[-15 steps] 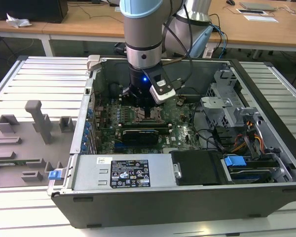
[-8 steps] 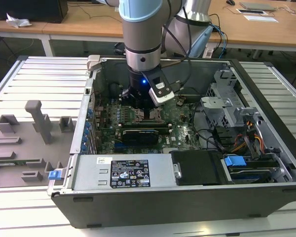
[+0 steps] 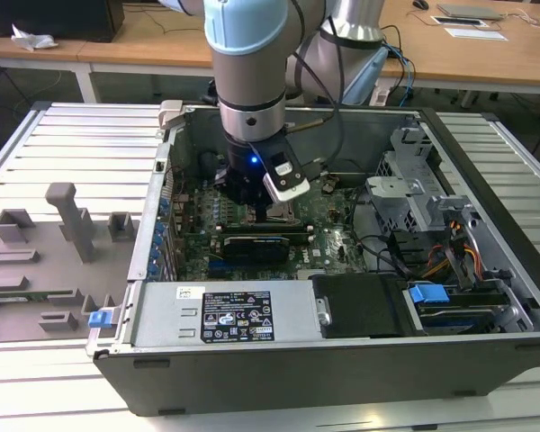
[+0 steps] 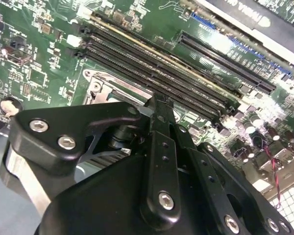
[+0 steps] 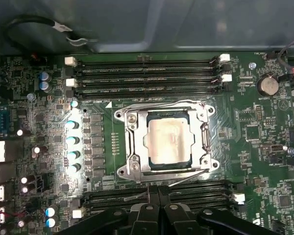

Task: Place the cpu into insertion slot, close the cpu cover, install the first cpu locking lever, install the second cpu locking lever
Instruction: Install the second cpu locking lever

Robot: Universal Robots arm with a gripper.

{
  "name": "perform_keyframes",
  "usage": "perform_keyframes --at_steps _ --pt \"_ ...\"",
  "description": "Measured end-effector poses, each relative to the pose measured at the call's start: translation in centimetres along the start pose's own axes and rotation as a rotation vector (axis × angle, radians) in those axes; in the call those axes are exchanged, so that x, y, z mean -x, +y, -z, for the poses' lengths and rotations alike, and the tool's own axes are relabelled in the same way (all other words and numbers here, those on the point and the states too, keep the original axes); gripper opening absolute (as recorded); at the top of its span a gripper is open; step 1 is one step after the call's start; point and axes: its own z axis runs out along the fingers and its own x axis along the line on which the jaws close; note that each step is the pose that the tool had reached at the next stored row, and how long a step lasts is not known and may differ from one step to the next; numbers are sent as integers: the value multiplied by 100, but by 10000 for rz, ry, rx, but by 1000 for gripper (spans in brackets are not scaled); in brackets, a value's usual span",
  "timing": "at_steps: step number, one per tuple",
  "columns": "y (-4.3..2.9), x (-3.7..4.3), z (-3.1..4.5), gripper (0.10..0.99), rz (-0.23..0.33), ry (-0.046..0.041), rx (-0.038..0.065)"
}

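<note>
Green motherboard filled the floor of an open grey metal computer case, which sat on a ribbed pale work table. Long black memory slots ran along one side of the socket and a second bank along the opposite side, nearest the gripper. A round silver coin battery sat off toward a corner of the board. In the exterior view, a black rectangular drive box and a blue clip lay toward the exterior view's right, with grey plastic fixtures on the table at its left.

In the first wrist view, the small square cpu with a pale silvery-beige top lay seated in the steel-rimmed insertion slot, framed by the thin silver-grey cpu cover, which lay flat around it. The black two-fingered gripper hung just beside the socket, over the near memory slots, its fingertips pressed together and holding nothing. It was not touching the cpu.
</note>
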Motion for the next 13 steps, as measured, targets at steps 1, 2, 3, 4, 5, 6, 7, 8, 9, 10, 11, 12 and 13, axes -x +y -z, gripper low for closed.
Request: perform_keyframes --at_steps 1,2,3,4,5,6,7,8,9,10,11,12,13 --pt "-9 -5 -8 106 -4 2 35" --pt "-21 -11 -19 106 -8 7 85" --pt "-34 -17 -39 106 -16 9 149" --pt "-44 -23 -54 106 -20 11 183" --pt "-51 -26 -55 106 -20 12 190" --pt "-56 -29 -56 106 -20 13 195" --pt "-62 -34 -56 106 -19 13 203" --pt "-68 -42 -56 106 -22 13 211" --pt "-74 -49 -56 106 -24 14 223" --pt "-79 -57 -56 106 -26 15 234" --pt "-84 -69 -57 106 -26 16 245" --pt "-90 -89 -61 106 -28 17 265" --pt "-93 -100 -67 106 -30 17 286"
